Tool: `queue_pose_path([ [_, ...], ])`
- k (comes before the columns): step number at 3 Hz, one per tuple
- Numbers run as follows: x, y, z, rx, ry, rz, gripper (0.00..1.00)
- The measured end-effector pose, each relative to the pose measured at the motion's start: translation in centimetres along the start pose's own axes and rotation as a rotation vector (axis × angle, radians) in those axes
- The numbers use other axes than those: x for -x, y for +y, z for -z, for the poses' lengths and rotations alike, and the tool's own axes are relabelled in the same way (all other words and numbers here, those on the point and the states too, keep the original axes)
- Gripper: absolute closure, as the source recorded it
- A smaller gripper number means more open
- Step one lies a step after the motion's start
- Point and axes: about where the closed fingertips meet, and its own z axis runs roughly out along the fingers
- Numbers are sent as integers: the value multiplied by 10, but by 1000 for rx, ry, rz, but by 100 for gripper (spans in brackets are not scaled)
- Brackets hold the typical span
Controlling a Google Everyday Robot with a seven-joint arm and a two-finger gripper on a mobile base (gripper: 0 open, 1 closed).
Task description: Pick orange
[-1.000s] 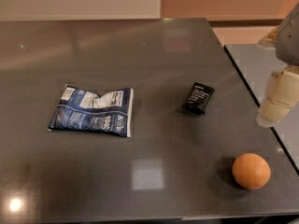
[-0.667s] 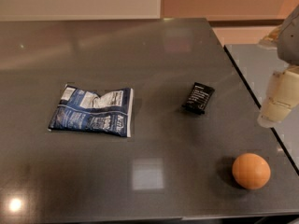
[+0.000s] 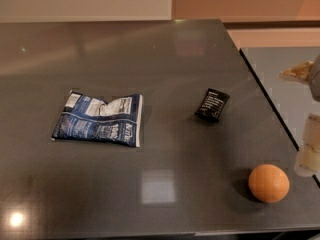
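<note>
The orange is a round matte fruit lying on the dark grey table near the front right corner. My gripper shows as a pale cream piece at the right edge of the camera view, just right of the orange and a little above it. It is apart from the orange, past the table's right edge, and holds nothing that I can see. Most of the arm is out of view.
A small black packet lies behind and left of the orange. A crumpled blue chip bag lies at centre left. The table's right edge runs diagonally beside the orange. A second grey surface stands to the right.
The gripper has moved down and slightly right along the right edge of the view, closer to the orange's level. The orange, packet and bag have not moved.
</note>
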Motion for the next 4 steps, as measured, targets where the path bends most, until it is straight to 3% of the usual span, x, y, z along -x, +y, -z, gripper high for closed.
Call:
queue_pose_path([
  [2, -17, 46, -34, 78, -31, 77, 0],
  [4, -18, 70, -66, 115, -53, 123, 0],
])
